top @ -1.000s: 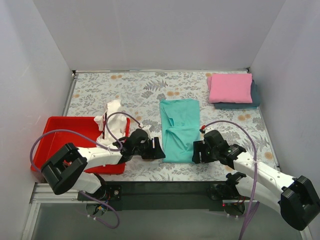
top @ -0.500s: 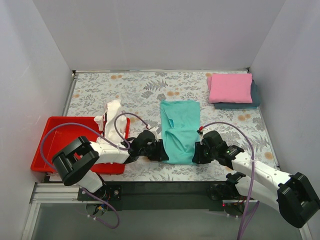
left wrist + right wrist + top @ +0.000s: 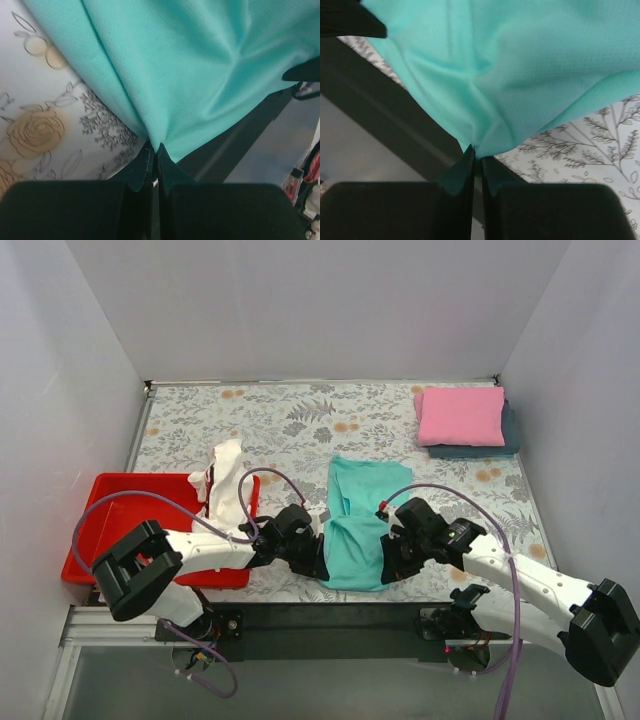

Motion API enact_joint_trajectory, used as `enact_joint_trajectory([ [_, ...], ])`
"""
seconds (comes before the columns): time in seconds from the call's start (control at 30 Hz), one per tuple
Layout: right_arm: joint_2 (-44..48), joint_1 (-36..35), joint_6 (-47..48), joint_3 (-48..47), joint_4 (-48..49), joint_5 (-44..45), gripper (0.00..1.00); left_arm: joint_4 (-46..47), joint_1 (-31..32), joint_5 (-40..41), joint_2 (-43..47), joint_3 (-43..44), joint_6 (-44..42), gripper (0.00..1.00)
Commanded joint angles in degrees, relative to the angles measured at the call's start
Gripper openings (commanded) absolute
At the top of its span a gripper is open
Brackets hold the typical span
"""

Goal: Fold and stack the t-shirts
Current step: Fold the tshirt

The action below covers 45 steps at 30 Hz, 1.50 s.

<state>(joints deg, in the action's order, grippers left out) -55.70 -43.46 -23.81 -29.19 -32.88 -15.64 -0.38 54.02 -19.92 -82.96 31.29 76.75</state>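
Both arms have closed in on the teal t-shirt [image 3: 356, 525] since a second ago: we had them flanking its near end, and now each grips a near corner. The shirt has changed with them. Its far edge has slid toward us, and the near half is still creased and no wider than it was. We see the left fingers [image 3: 141, 170] pressed almost together, pinching a point of teal cloth that fans out and away from the tips. The right fingers [image 3: 460, 172] show the same, tips nearly closed on a gathered fold. In both wrist views the dark frame rail at the tabletop's near edge shows just behind the pinched cloth, so the hem sits right at that edge. We cannot tell how far it is lifted. The rest of the shirt lies on the floral tabletop [image 3: 270, 420], near centre. The pink t-shirt [image 3: 460, 415] is unchanged, folded on top of the dark blue-grey t-shirt [image 3: 512, 436] in the far right corner. The white t-shirt [image 3: 226, 485] is crumpled over the right rim of the red tray [image 3: 110, 502] at left, well apart from the teal one.
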Motion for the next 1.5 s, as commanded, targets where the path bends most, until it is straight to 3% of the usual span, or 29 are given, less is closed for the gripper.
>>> enact_joint_trajectory([
  [0.0, 0.07, -1.54, 1.84, -6.83, -10.34, -4.83, 0.01, -8.48, 0.47, -6.87, 5.61, 1.67, -3.71, 0.00],
  [0.23, -3.10, -4.26, 6.67, -9.75, -19.67, -12.39, 0.01, -13.76, 0.38, -18.64, 13.43, 2.64, -4.07, 0.00],
  [0.57, -0.99, -6.28, 14.57, -11.06, -23.81, -31.00, 0.01, -11.13, 0.38, -40.43, 18.26, -0.96, -1.17, 0.00],
  [0.67, -0.20, -6.81, 17.65, -11.68, -23.72, -36.88, 0.01, -3.87, 0.30, -47.27, 20.54, -2.71, 2.86, 0.00],
  [0.73, 0.24, -7.07, 19.15, -11.77, -23.80, -38.50, 0.01, 8.56, 0.38, -50.55, 22.04, -4.47, 10.91, 0.00],
  [0.8, 0.33, -7.51, 19.33, -11.59, -23.81, -38.94, 0.01, 14.50, 0.38, -52.22, 23.72, -6.15, 13.85, 0.00],
  [0.97, -0.81, -7.95, 20.21, -13.42, -22.93, -39.74, 0.01, 17.34, 0.38, -51.01, 24.86, -7.91, 16.76, 0.00],
  [1.13, -3.36, -7.69, 18.19, -17.56, -19.24, -32.10, 0.01, 24.89, -2.16, -42.85, 25.30, -11.77, 20.01, 0.00],
  [1.47, -11.44, -3.74, 18.71, -25.65, -16.51, -22.42, 0.01, 35.09, -16.21, -37.47, 30.40, -18.27, 26.08, 0.00],
])
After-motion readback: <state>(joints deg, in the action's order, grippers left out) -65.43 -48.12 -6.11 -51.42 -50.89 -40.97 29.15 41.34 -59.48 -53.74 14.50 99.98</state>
